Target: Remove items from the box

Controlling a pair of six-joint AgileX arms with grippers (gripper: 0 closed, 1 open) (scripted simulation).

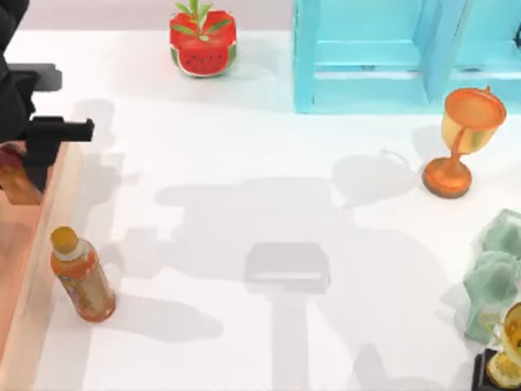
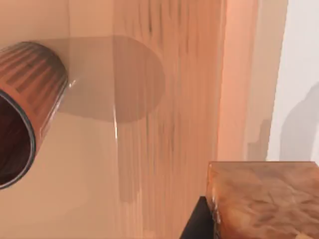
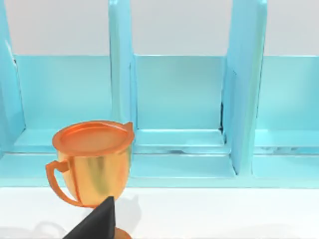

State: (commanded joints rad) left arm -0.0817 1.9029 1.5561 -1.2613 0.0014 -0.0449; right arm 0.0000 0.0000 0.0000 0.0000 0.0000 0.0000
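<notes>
Left gripper (image 1: 24, 175) at 9 o'clock over box (image 1: 57, 220), grasping tan-orange block (image 2: 264, 199). Cup (image 2: 25, 109) lies on box floor. Advice: lift block above wall, carry toward counter (image 1: 269, 212), avoid bottle (image 1: 81, 275). Right arm idle near goblet (image 3: 92, 164).

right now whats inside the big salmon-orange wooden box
A dark red-brown round cup lies tipped on the floor of the salmon-orange wooden box, and a tan-orange block sits at the left gripper. The arm covers the rest.
</notes>
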